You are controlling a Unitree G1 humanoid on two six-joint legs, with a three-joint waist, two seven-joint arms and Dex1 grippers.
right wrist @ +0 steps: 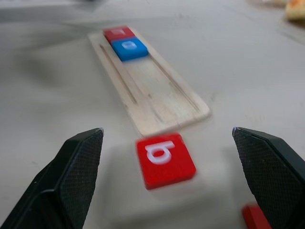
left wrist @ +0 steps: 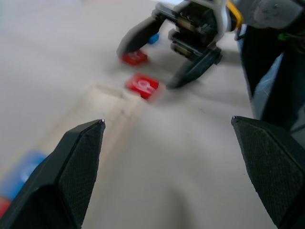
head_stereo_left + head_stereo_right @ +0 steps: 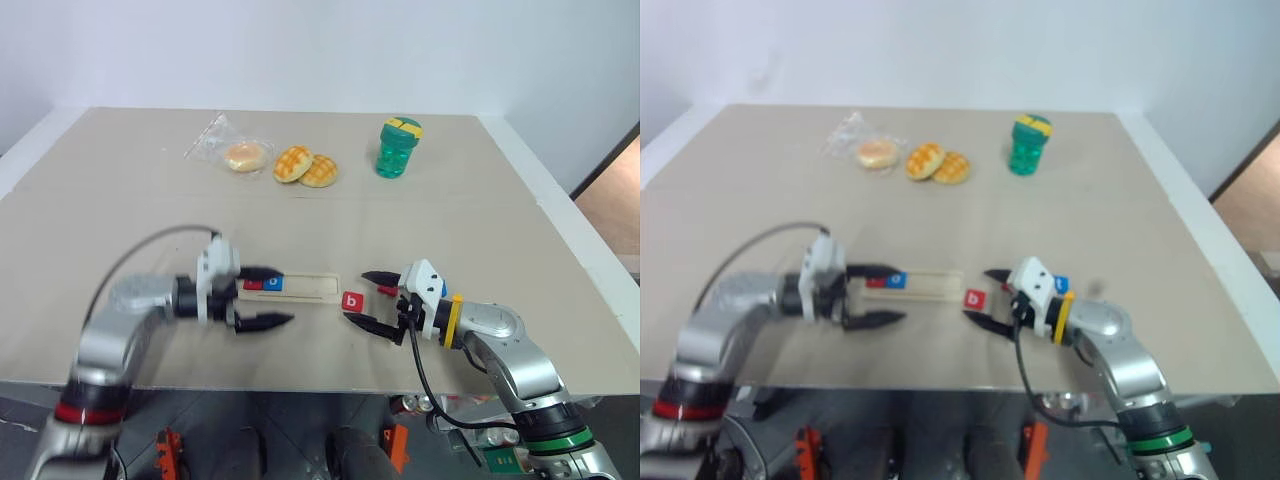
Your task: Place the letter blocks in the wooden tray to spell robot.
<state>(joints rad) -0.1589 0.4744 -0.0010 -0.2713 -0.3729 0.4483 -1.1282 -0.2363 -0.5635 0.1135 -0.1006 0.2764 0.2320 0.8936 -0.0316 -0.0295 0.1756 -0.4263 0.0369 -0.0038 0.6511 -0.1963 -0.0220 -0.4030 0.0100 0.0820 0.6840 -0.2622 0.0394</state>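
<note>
The wooden tray [image 3: 310,287] lies near the table's front edge, with a red letter block [image 3: 253,284] and a blue one [image 3: 273,284] side by side at its left end. My left gripper [image 3: 270,297] is open and empty, its fingers straddling that end of the tray. Just off the tray's right end, a red block with a white b [image 3: 352,300] lies flat on the table. It sits between the open fingers of my right gripper [image 3: 357,297], untouched. Behind the right gripper lie another red block [image 2: 134,57] and a blue block [image 3: 1061,285].
At the back of the table are a bun in a clear bag [image 3: 243,155], two waffle-topped buns [image 3: 306,166] and a green lidded cup [image 3: 399,147]. The table's front edge [image 3: 300,385] runs close below both grippers.
</note>
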